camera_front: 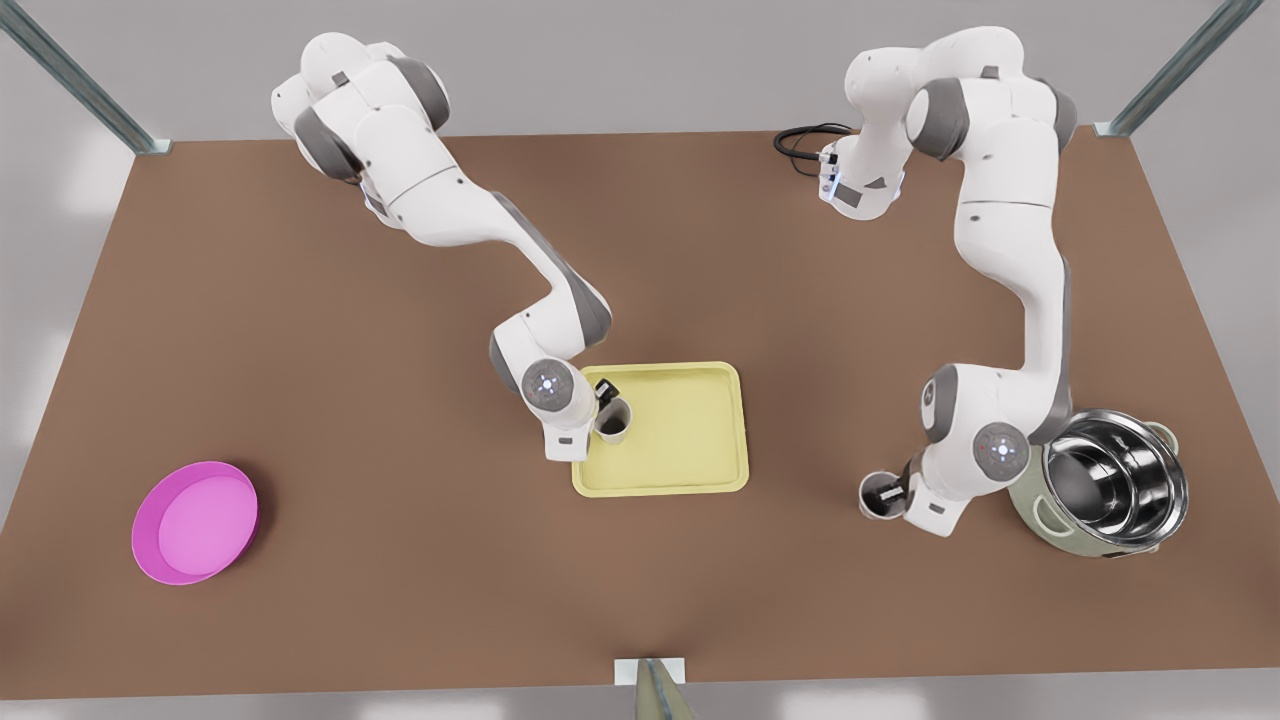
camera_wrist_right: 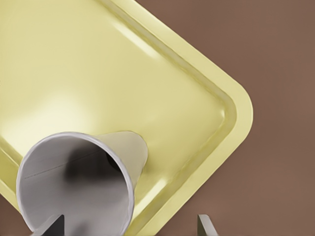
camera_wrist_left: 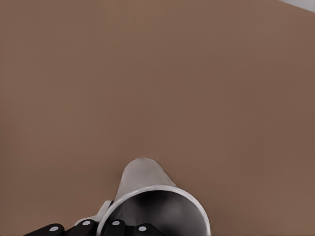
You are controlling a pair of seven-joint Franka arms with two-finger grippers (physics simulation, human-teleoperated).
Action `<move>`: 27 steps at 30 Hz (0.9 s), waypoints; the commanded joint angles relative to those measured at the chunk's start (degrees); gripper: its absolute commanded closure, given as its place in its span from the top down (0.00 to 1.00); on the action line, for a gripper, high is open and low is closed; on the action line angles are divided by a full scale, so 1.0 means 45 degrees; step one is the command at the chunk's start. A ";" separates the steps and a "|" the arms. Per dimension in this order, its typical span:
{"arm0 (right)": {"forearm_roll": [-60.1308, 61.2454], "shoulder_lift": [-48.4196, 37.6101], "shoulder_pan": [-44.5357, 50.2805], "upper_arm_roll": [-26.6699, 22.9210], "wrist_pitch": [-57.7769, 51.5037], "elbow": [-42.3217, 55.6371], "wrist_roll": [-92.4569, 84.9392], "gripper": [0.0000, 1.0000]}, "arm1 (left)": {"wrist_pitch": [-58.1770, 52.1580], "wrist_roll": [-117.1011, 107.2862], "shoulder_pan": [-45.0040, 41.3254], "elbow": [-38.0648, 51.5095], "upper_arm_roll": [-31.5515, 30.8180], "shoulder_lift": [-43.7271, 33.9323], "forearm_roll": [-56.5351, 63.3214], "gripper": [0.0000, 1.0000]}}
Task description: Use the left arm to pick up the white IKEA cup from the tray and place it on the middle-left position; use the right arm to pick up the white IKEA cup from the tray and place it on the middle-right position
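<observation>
The left gripper [camera_front: 893,492] is working at the front view's right, near the steel pot [camera_front: 1115,490]. It is pinching the wall of one white cup [camera_front: 878,496], one finger inside the mouth and one outside, a hold that suits a thin rim. It is keeping the cup over bare brown table [camera_front: 400,560], well apart from the tray [camera_front: 690,482], which fits a placing spot. Whether the base is already resting there I cannot tell. The right gripper [camera_front: 606,398] is hovering at the tray's left edge with its fingers spread, straddling the wall of the other white cup [camera_front: 614,422] and not yet squeezing it. That cup is standing on the tray floor by the left rim. Both cups are looking smooth, matte and tapered toward the base (greyer inside). The tray is showing a glossy pale yellow with rounded corners and a low lip.
</observation>
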 commanded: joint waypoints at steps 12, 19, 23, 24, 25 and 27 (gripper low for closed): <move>0.0349 0.0230 -0.0020 0.0001 0.0108 0.0632 0.0388 1.00 | 0.2810 0.4417 0.0159 0.0131 -0.0045 0.0851 -0.0481 1.00; 0.0310 0.0699 0.0019 0.0001 0.0636 0.0594 0.0466 0.92 | -0.2617 0.4417 -0.0075 0.1147 -0.0104 -0.1180 0.0475 1.00; 0.0368 0.0699 0.0019 0.0001 0.0694 0.0594 0.0486 0.63 | -0.6174 0.4534 -0.0056 0.1167 -0.0123 -0.4304 0.0632 1.00; 0.0388 0.0699 0.0019 0.0001 0.0694 0.0594 0.0564 0.59 | -0.6642 0.5003 -0.0036 0.1010 -0.0123 -0.5437 0.0476 1.00; 0.0368 0.0680 0.0058 0.0020 0.0694 0.0613 0.0740 0.54 | -0.6801 0.5023 -0.0056 -0.0041 -0.0123 -0.6588 0.0457 1.00; 0.0368 0.0660 0.0078 0.0040 0.0655 0.0613 0.0759 0.40 | -0.4063 0.4886 -0.0056 -0.3055 -0.0123 -0.8039 0.0476 1.00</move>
